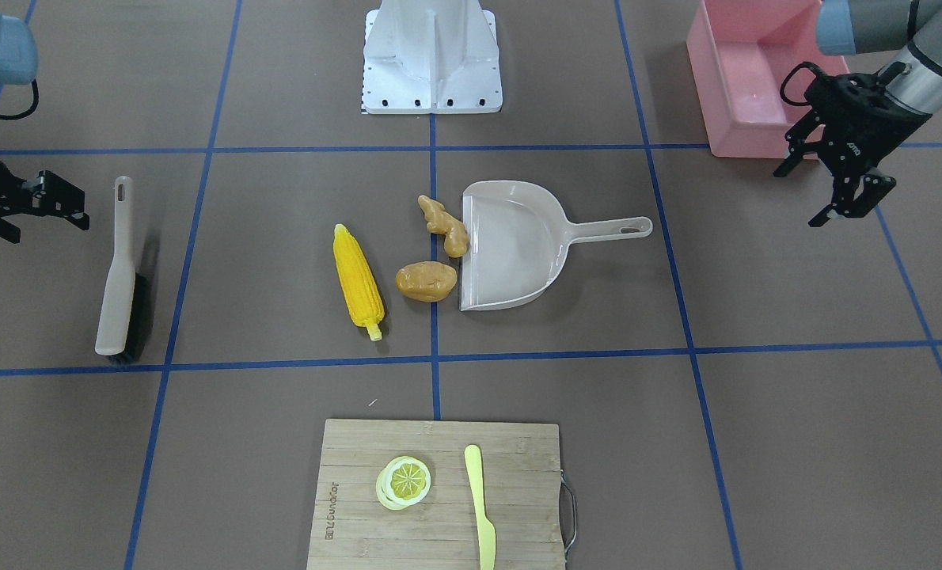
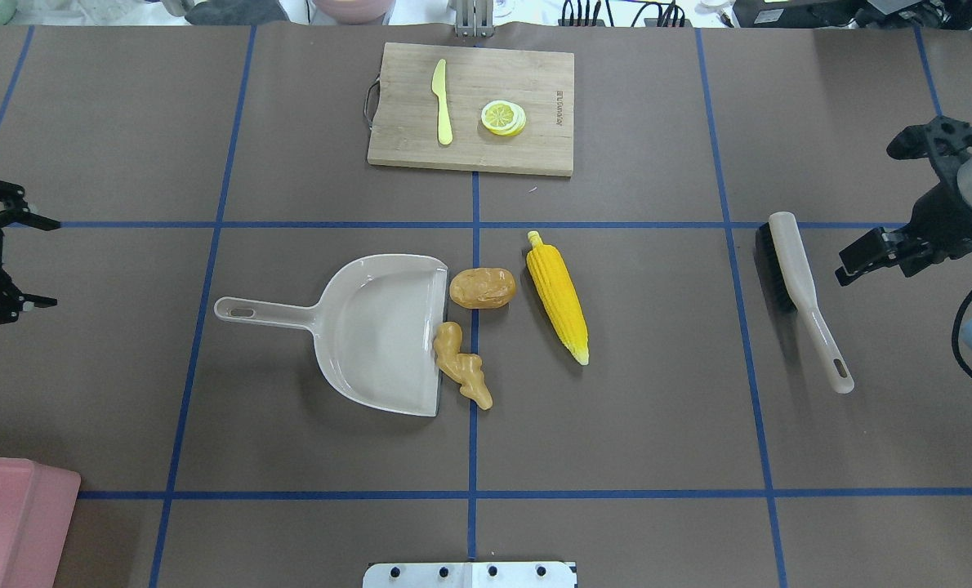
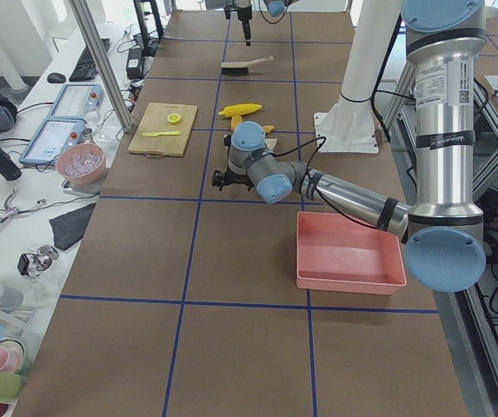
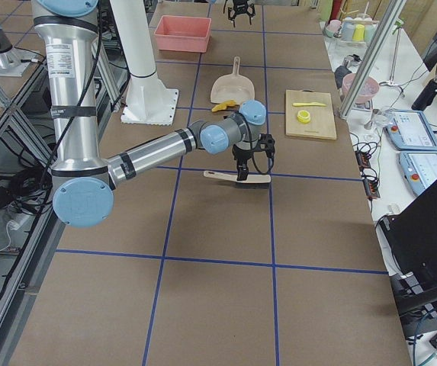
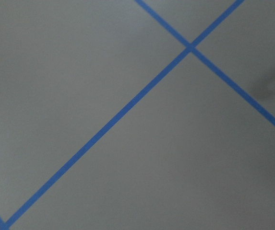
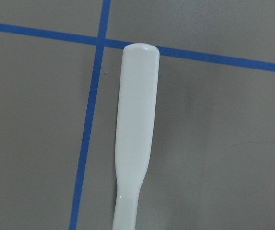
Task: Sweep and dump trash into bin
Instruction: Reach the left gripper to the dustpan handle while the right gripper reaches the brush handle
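Observation:
The trash lies mid-table: a yellow corn cob point(image 1: 358, 281), a tan ginger root point(image 1: 443, 224) and a golden-brown potato point(image 1: 426, 281). The ginger and potato sit at the open lip of the beige dustpan point(image 1: 518, 245); the corn lies a little farther off. The pink bin point(image 1: 744, 79) stands at the robot's near left corner. My left gripper point(image 1: 799, 198) hangs open and empty beside the bin, off the end of the dustpan's handle. My right gripper point(image 1: 43, 222) is open and empty, just beside the beige brush point(image 1: 119, 277). The brush lies down the middle of the right wrist view point(image 6: 135, 120).
A wooden cutting board point(image 1: 344, 499) at the table's far side carries a lemon slice point(image 1: 404, 481) and a yellow knife point(image 1: 480, 507). The robot's white base point(image 1: 431, 55) stands at the near edge. Blue tape lines cross the brown table; the left wrist view shows only these.

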